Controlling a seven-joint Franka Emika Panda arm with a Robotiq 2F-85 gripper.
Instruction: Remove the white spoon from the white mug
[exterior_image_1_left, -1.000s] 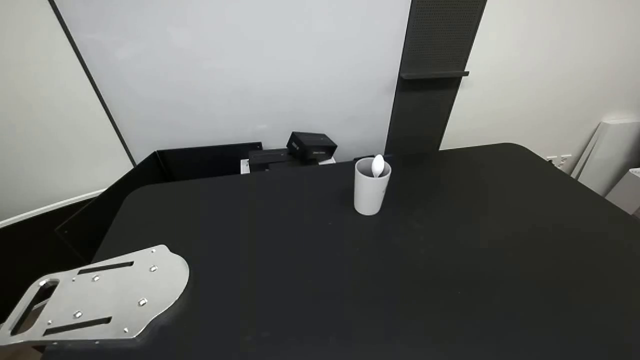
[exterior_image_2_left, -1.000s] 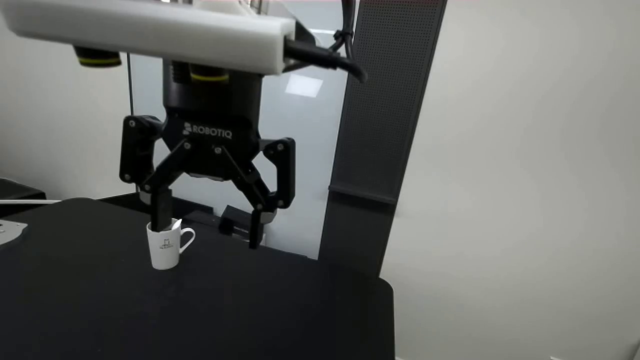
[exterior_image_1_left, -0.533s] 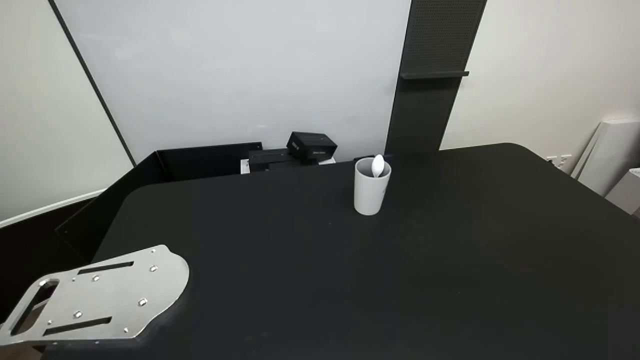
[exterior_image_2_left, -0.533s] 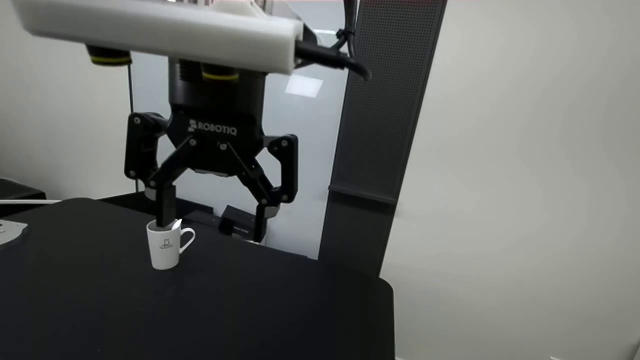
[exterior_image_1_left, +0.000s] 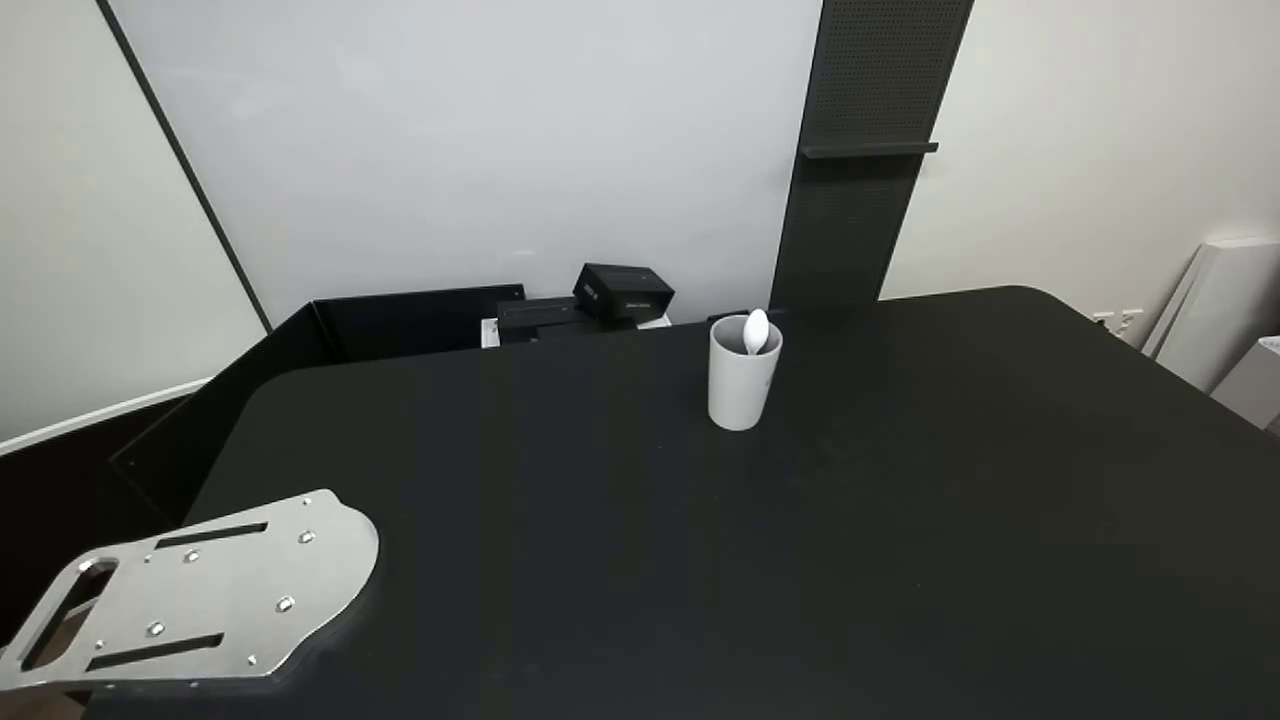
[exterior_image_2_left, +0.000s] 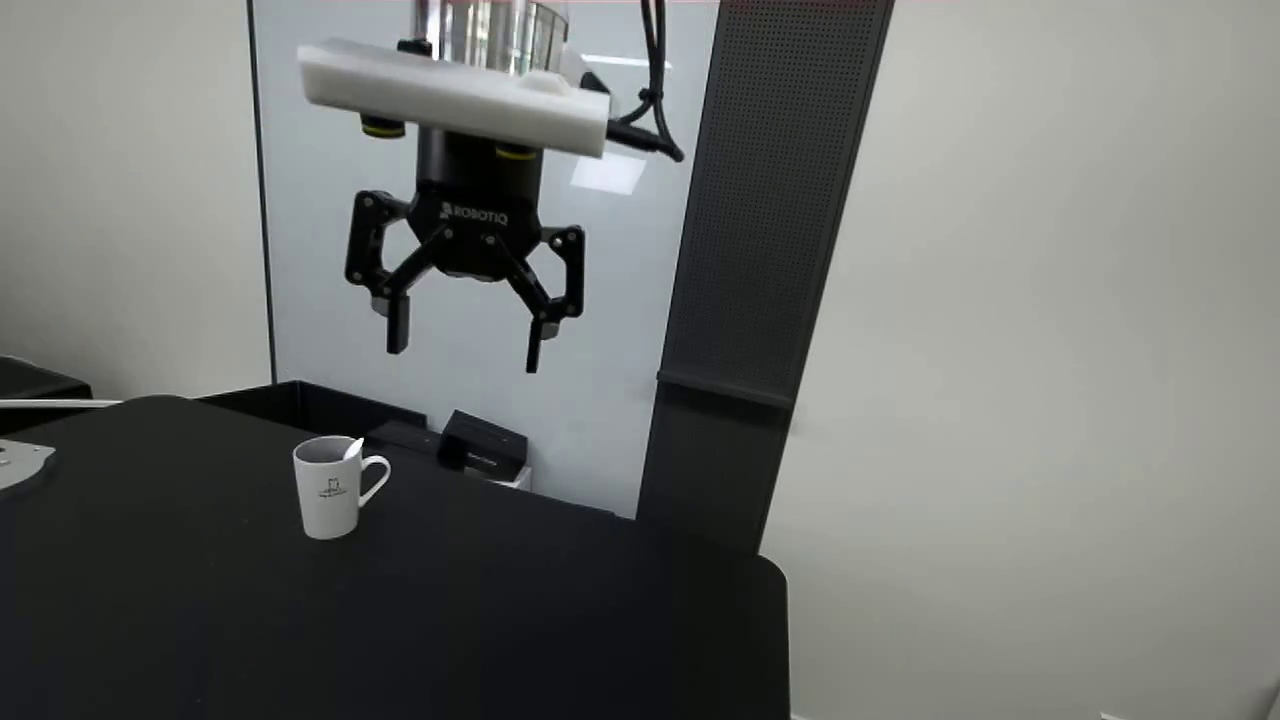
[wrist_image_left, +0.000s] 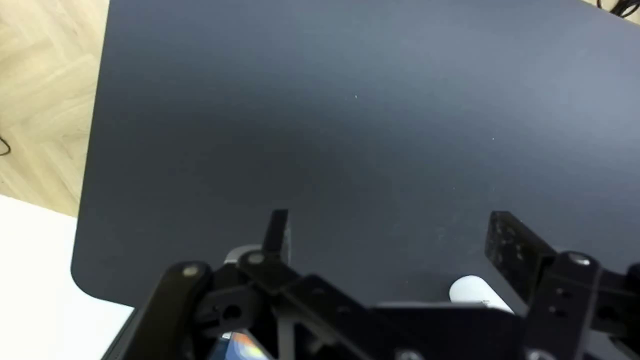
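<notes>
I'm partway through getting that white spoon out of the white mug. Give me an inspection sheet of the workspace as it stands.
Surface: black round-cornered table, with tiny pale specks in the wrist view.
Job's things: white tapered mug with handle and dark print, upright; white spoon tilted in it, bowl above the rim.
Clutter: slotted silver metal plate at one table edge; black lettered box beyond the table.
Gripper: black two-finger Robotiq gripper, open, raised, holding nothing.
Cables: black cables near the gripper; black cable loops past the table edge.
Surroundings: dark perforated panel, pale wall, light wood-look floor.
</notes>
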